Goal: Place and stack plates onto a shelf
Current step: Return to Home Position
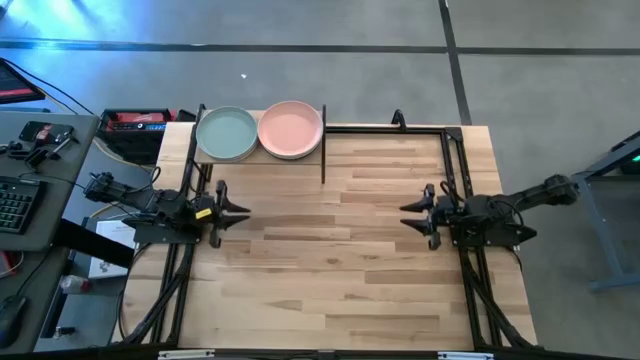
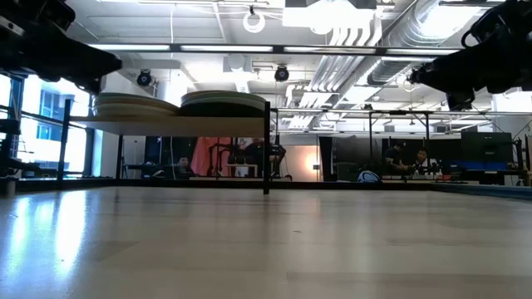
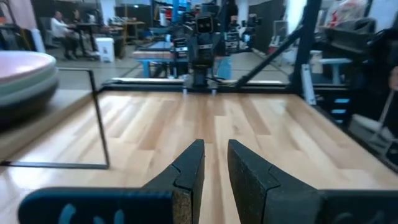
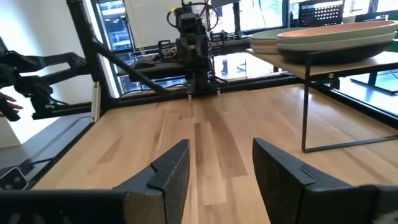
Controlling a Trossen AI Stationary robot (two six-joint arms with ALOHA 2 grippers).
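Two stacks of plates rest on the shelf (image 1: 262,158) at the table's far left. The left stack has a pale grey-green plate (image 1: 227,133) on top, the right stack a pink plate (image 1: 290,128) on top. In the low view the stacks (image 2: 223,103) sit side by side on the pale board. My left gripper (image 1: 243,211) hovers open and empty at the table's left side, pointing right. My right gripper (image 1: 407,215) hovers open and empty at the right side, pointing left. Both are far from the shelf's plates.
Black frame rails (image 1: 455,160) run along the table's far and right edges. A desk with a keyboard and cables (image 1: 30,170) stands left of the table. The wide middle of the tabletop (image 1: 330,260) lies bare between the two grippers.
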